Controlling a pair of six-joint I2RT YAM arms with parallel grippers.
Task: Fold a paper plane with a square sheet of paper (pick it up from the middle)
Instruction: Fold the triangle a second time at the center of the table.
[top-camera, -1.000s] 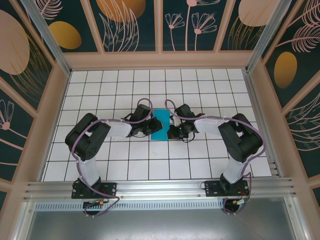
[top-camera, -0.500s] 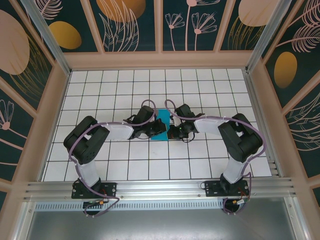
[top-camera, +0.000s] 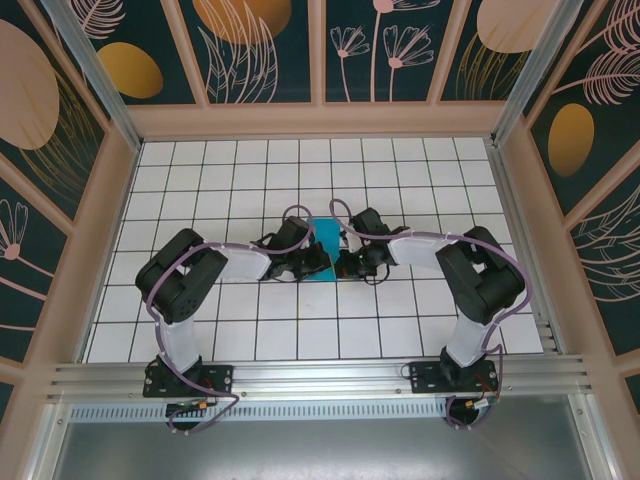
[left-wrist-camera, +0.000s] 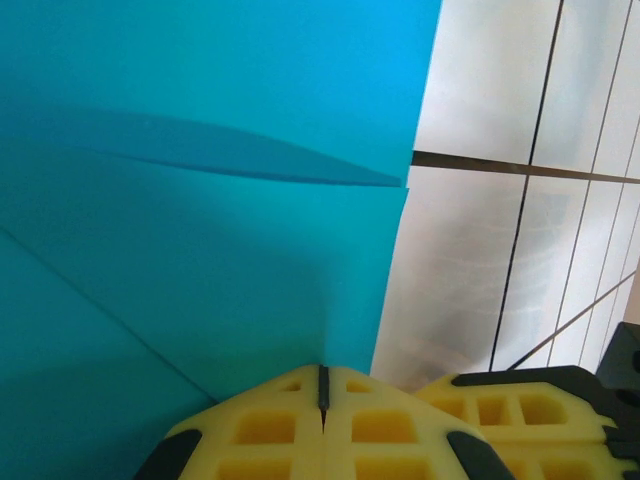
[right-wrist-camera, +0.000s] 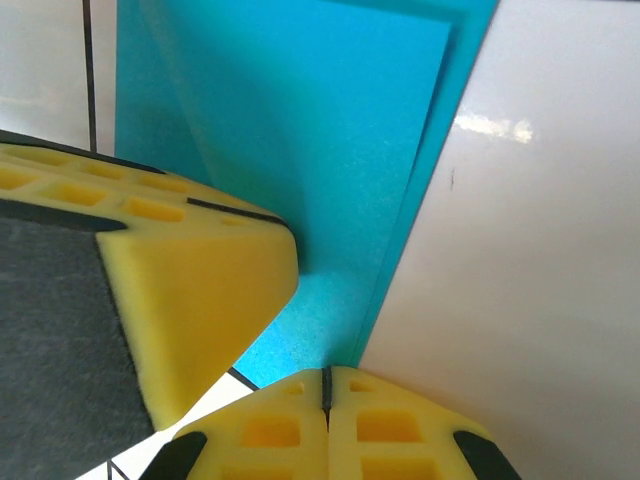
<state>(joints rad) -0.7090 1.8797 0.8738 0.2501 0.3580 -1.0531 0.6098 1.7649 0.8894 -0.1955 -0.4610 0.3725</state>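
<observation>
The square sheet of paper (top-camera: 325, 238), part-folded at the middle of the worktop (top-camera: 420, 170), has my shut left tool over it and my shut right tool at its edge; I should align the edges before creasing.

White grid-tiled table (top-camera: 200, 330), floral walls (top-camera: 260, 50)

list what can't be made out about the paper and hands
Top view: both arms cover most of the square sheet of paper; its folds are hidden.
Left wrist view: the paper runs off the frame; whether the shut left hand pinches it is unclear.
Right wrist view: same for the shut right hand.
</observation>
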